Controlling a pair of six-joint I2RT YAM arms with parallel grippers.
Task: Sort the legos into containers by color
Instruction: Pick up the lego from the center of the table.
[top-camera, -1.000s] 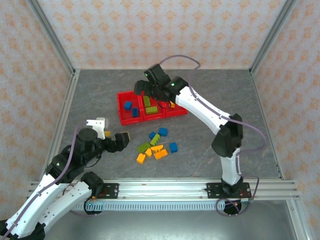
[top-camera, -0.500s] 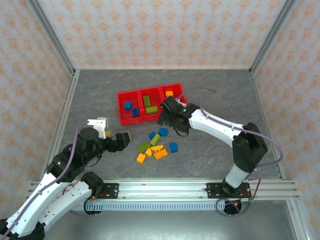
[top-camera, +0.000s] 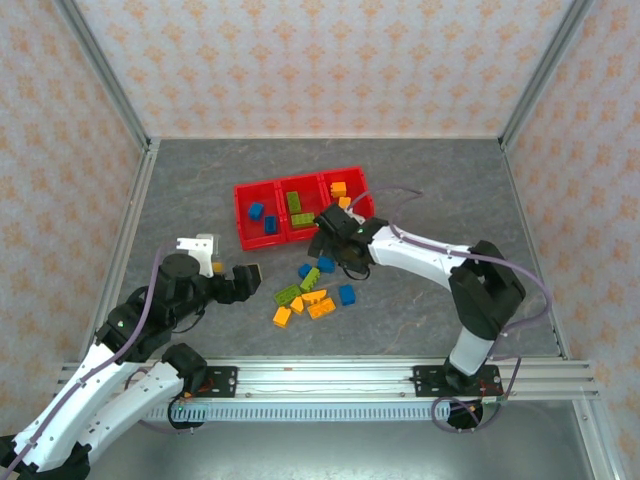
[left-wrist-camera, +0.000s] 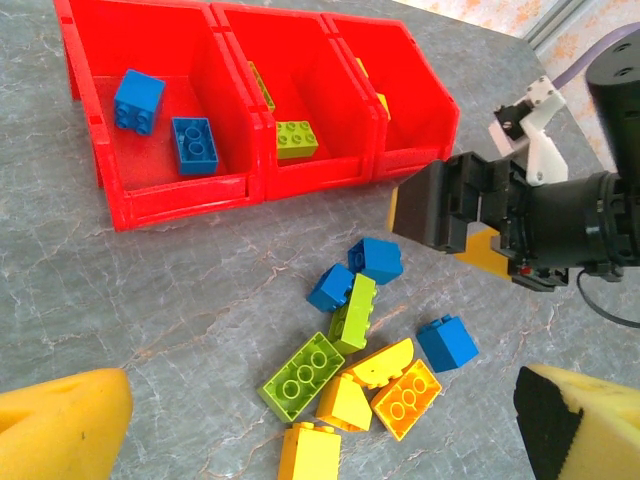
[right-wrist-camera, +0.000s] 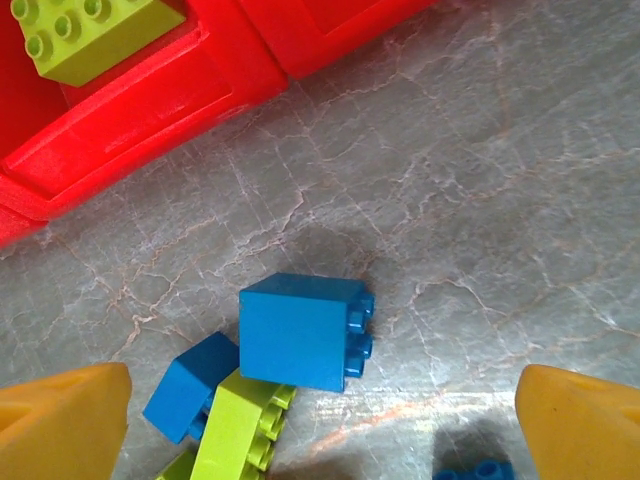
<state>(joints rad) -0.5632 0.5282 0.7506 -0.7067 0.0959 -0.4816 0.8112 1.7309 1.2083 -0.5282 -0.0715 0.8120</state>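
Loose legos (top-camera: 312, 290) sit in a heap on the grey table (top-camera: 420, 180), just near of the containers (top-camera: 240, 215), the red row of three bins at the far middle. Sorting is well under way: two blues in the left bin, lime in the middle, orange-yellow in the right. And here's the right gripper (right-wrist-camera: 320, 422), jaws spread wide and holding nothing, poised right over a blue brick (right-wrist-camera: 300, 330) at the far edge of the heap. That looks like the pick step, with the grasp not yet made. The next move should be a straight drop, a squeeze across the brick's flat sides, then a lift over the bins' near wall and across to the left bin with the other blues. Watch the neighbours, though: a smaller blue piece (right-wrist-camera: 190, 385) and a lime brick (right-wrist-camera: 235, 430) are tucked against its near-left corner, so that finger could nudge them. The brick also lies on its side, studs pointing sideways. The left gripper (top-camera: 228, 266) hangs left of the heap, jaws apart and empty, clear of the action.
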